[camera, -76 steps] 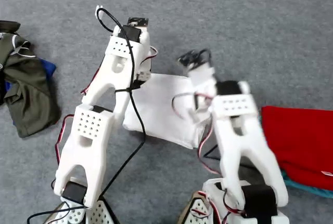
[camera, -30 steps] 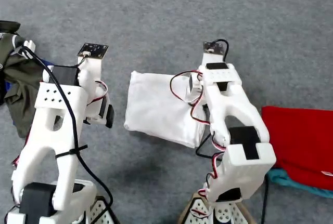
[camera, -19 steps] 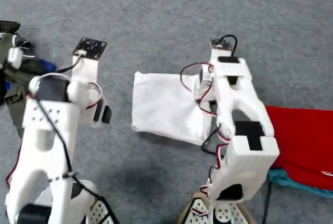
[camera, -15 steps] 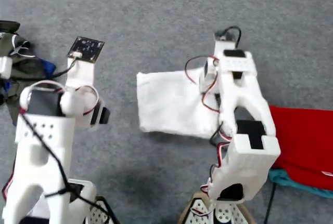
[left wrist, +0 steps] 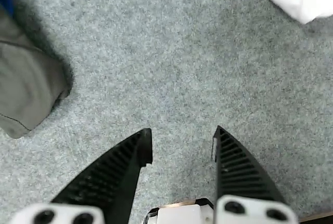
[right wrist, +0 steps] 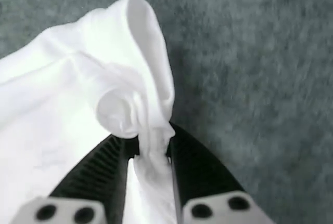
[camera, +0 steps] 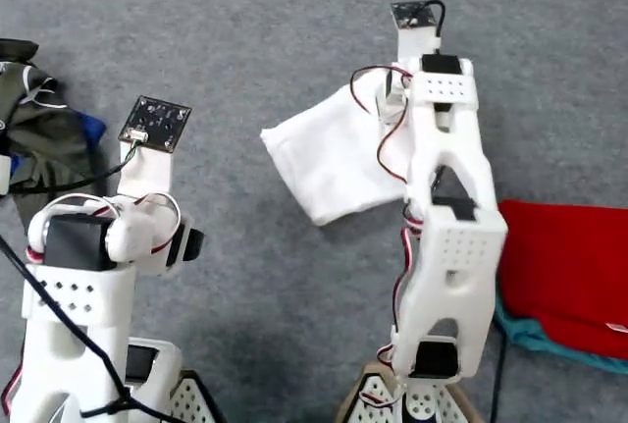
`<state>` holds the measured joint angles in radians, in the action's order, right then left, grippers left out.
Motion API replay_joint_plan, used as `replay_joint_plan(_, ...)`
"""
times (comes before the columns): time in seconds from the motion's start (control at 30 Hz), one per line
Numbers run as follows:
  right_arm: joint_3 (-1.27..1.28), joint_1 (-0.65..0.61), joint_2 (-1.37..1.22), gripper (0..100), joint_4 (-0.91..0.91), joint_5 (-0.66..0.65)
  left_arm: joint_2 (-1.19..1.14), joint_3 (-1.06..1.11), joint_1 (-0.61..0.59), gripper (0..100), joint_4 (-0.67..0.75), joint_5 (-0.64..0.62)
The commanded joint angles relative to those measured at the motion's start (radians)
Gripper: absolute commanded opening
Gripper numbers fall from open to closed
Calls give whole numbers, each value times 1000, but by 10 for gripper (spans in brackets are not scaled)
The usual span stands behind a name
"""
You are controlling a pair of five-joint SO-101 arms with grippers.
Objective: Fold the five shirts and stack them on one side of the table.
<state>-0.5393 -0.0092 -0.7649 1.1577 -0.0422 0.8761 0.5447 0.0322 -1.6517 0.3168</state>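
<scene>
The red shirt [camera: 564, 266] at the right edge of the table [camera: 294, 40] runs out of the high view, so its far side is cut off. A teal shirt [camera: 530, 337] under it shows as a thin strip, the rest hidden. The right arm [camera: 446, 246] covers the right side of the white shirt [camera: 329, 163]. At the table's left edge the pile of dark shirts [camera: 44, 148] is cut off; how many it holds cannot be told, and a blue shirt [camera: 91, 129] is mostly buried in it. Bunched white cloth hides the inner faces of the right gripper [right wrist: 152, 152].
</scene>
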Motion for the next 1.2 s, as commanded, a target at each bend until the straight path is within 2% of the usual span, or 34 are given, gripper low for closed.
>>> replay_joint_plan(0.0,-245,-28,-91,16,21,-44,16,0,-6,201,0,6)
replay_joint_plan(0.27,-602,-68,-165,282,331,41,12,0,-6,201,0,6)
replay_joint_plan(0.4,-725,-77,-163,288,526,57,12,2,-6,201,2,8)
replay_joint_plan(0.47,-785,-74,-163,288,609,109,12,2,-6,201,2,8)
replay_joint_plan(0.63,-802,-15,-130,288,631,256,19,2,-6,201,0,8)
replay_joint_plan(0.73,-690,48,-47,288,632,358,21,2,-8,201,-3,8)
replay_joint_plan(0.8,-526,70,47,288,632,437,21,2,-8,201,-14,29)
replay_joint_plan(1.0,96,15,430,288,603,605,16,2,-6,201,-11,46)
replay_joint_plan(1.07,252,-30,529,288,519,660,12,2,-6,201,-9,44)
replay_joint_plan(1.17,443,-84,605,288,284,770,12,2,-6,201,-8,41)
